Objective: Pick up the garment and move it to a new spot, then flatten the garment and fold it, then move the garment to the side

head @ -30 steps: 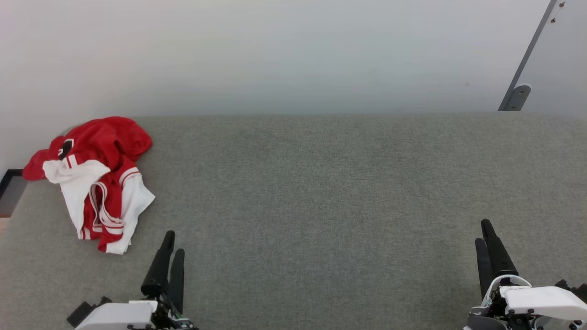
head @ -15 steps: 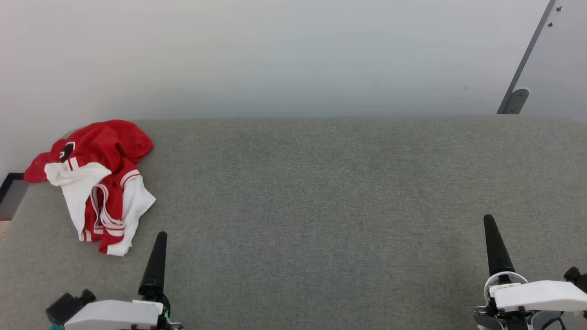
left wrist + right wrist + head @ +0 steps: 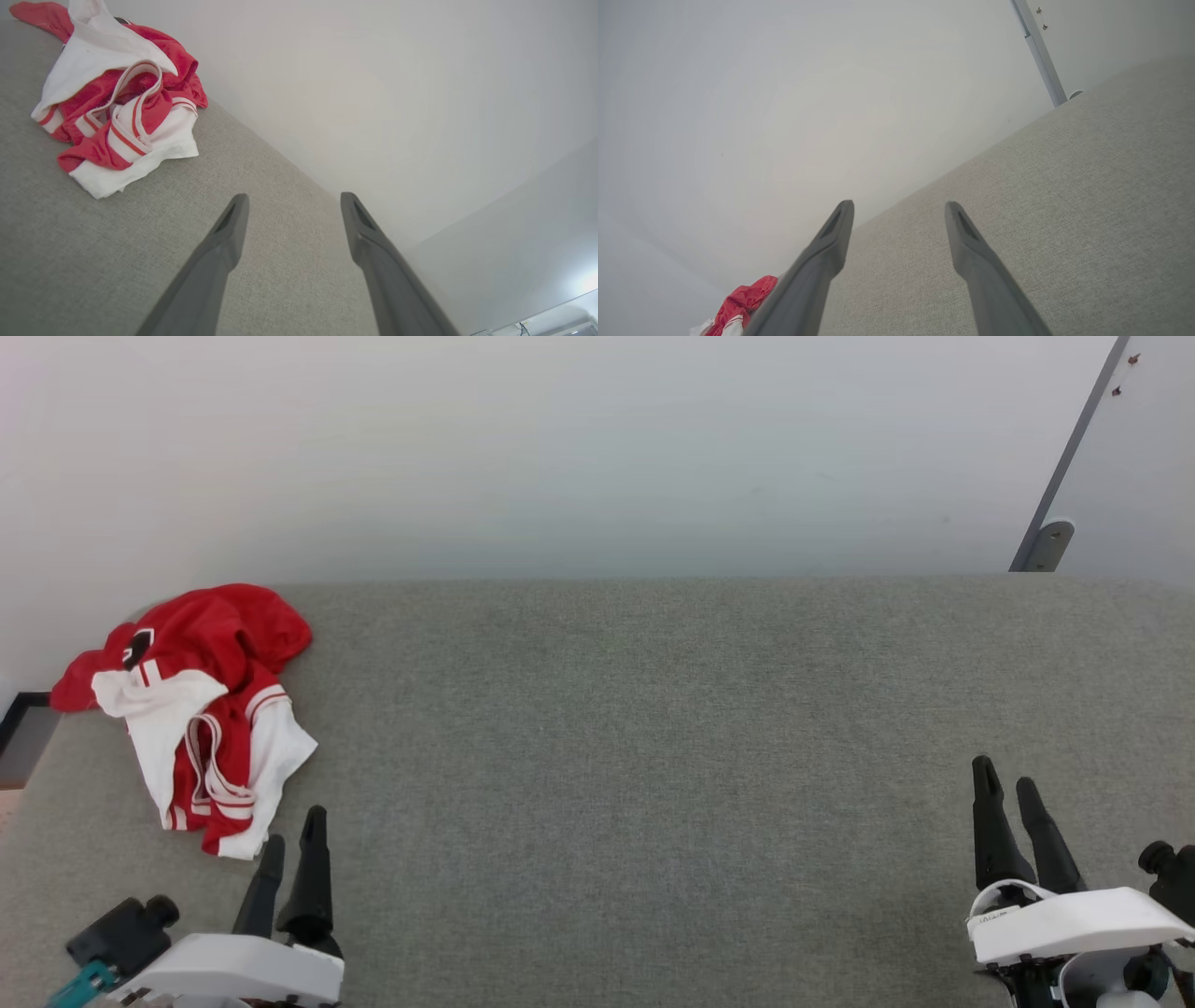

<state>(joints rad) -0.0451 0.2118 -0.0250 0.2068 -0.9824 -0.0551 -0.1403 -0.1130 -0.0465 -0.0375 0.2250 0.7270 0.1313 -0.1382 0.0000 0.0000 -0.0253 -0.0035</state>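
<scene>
The shirt (image 3: 187, 709) lies in a crumpled heap at the far left end of the grey surface (image 3: 653, 756). Its red top is bunched against the wall (image 3: 597, 448) and one red fold reaches the left edge. The heap is longer than it is wide, running from the wall toward the robot. The red body and small black patch are at the far end, the white sleeves and striped trim at the near end. That near white corner sits just ahead of the left gripper (image 3: 294, 829) and a little to its left, close but not touching. In the left wrist view the shirt (image 3: 117, 102) is up and to the left of the left gripper (image 3: 294, 198), off the line its fingers point along. Those fingers stand spread wide with nothing between them. The right gripper (image 3: 1005, 776) is at the opposite end, well apart from the shirt, with a bare stretch of fabric between. It is spread just as wide and holds nothing, and in its own view the shirt (image 3: 742, 298) is a red scrap at the bottom left. I reckon the pick-up falls to the left arm, which would need to swing left and forward onto the near end of the heap. Past the left edge is a dark-framed thing (image 3: 19, 728), too little of it in sight to say what it is or whether it holds anything.
</scene>
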